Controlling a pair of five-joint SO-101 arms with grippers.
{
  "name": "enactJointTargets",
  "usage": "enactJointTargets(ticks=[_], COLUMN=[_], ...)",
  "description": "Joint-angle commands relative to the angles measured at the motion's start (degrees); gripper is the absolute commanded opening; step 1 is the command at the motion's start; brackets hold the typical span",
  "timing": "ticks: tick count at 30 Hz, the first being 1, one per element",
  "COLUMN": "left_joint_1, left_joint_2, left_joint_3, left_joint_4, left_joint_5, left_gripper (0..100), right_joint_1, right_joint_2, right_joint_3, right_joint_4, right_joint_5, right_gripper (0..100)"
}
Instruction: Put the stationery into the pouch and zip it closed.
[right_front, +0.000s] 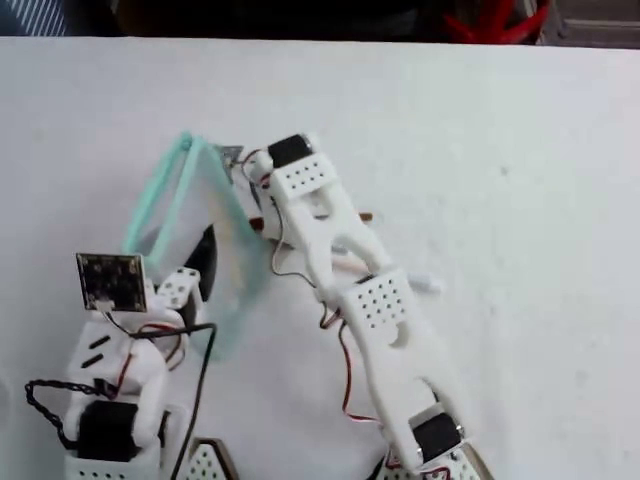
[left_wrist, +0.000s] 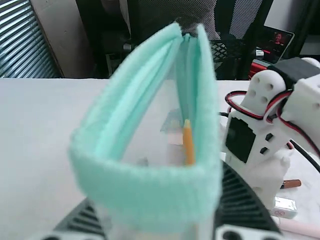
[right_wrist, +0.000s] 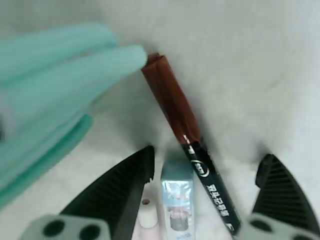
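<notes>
A clear pouch with a teal rim (right_front: 163, 188) stands on its edge at the table's left middle, mouth open. My left gripper (right_front: 195, 270) is shut on its near end (left_wrist: 150, 195). An orange pencil (left_wrist: 188, 145) lies inside it. My right gripper (right_wrist: 207, 160) hangs open just right of the pouch (right_wrist: 55, 75). Below and between its fingers lies a marker with a brown cap and black barrel (right_wrist: 172, 102), the cap almost touching the pouch's rim. Beside the marker are a small light-blue eraser (right_wrist: 176, 192) and a pinkish pen (right_wrist: 147, 215).
The right arm (right_front: 330, 240) stretches from the front right across the stationery, hiding most of it in the high view. The marker's tail (right_front: 366, 215) and a pale pen end (right_front: 430, 285) stick out from under it. Bare white table spreads behind and to the right.
</notes>
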Motion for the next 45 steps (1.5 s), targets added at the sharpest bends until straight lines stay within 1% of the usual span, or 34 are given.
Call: enactJointTargets(ticks=[1,4,6,7,9,13,19,26,29,34,38,43,45], left_joint_1=[-1.0,-0.8,-0.7,-0.7,-0.7,-0.7,-0.7,-0.6,-0.6,-0.2,3.9,7.2,8.2], left_joint_2=[-0.2,-0.2,-0.2,-0.2,-0.2,-0.2,-0.2,-0.2,-0.2,-0.2,-0.2,-0.2,-0.2], left_joint_3=[-1.8,-1.8,-1.8,-1.8,-1.8,-1.6,-1.6,-1.6,-1.6,-1.8,-1.8,-1.9,-1.9], left_joint_4=[-0.4,-0.4,-0.4,-0.4,-0.4,-0.4,-0.4,-0.4,-0.4,-0.3,0.0,1.6,1.7], left_joint_5=[0.7,0.7,0.7,0.7,0.7,0.7,0.7,0.7,0.7,0.8,0.8,0.5,0.4], left_gripper=[20,20,20,20,20,20,20,20,20,20,20,20,20], right_joint_1=[-0.7,0.1,0.9,1.3,2.5,5.2,10.0,13.0,12.4,9.3,8.8,8.7,6.9], right_joint_2=[0.7,0.6,-0.3,-0.8,-1.9,-5.0,-11.9,-23.3,-30.2,-45.4,-57.2,-71.5,-77.2], right_joint_3=[-0.5,-0.5,-1.4,-2.5,-5.2,-13.4,-20.9,-20.0,-11.8,11.8,23.5,34.2,38.8], right_joint_4=[-0.9,-2.8,-2.9,-2.6,-2.4,0.2,0.7,1.2,1.2,0.8,-3.7,-11.7,-15.6], right_joint_5=[0.5,0.3,0.1,0.1,0.0,-0.1,-7.0,-13.1,-15.4,-15.6,-16.4,-24.3,-26.8], right_gripper=[18.3,0.5,4.6,4.5,1.2,1.8,1.8,1.7,1.7,1.8,1.8,1.8,1.8])
